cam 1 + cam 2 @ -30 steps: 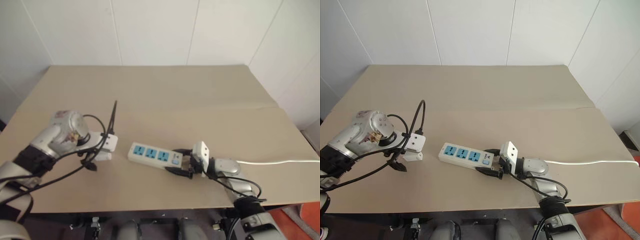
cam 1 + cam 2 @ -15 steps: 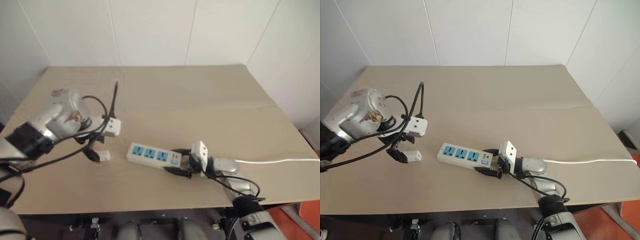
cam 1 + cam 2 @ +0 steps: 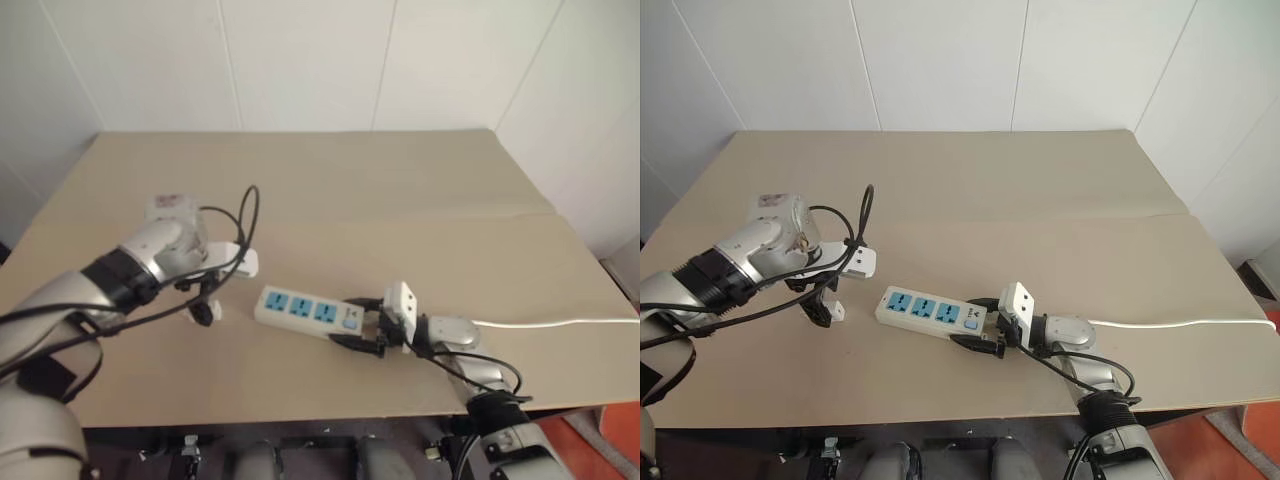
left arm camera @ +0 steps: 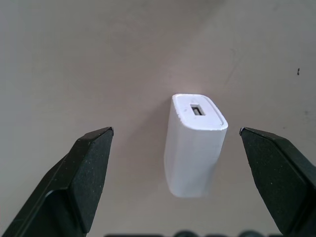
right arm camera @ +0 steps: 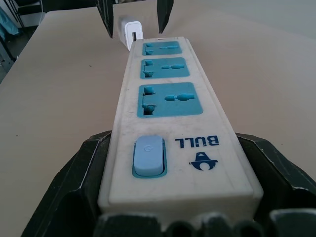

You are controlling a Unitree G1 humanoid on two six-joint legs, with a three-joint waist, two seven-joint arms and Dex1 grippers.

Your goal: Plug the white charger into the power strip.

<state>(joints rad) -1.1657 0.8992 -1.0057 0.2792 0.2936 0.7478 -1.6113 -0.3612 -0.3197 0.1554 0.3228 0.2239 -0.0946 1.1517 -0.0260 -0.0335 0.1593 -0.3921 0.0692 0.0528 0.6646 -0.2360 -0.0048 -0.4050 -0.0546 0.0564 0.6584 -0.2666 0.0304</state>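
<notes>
R gripper (image 3: 362, 334) unchanged, clamped on switch end of power strip (image 3: 308, 311), near centre of table (image 3: 400, 190). L gripper (image 4: 175, 148) has swung in since 1 s ago, now over the charger (image 4: 193, 143), fingers wide apart, not touching. Charger: small white block lying just left of the strip, USB port visible on one end.
</notes>
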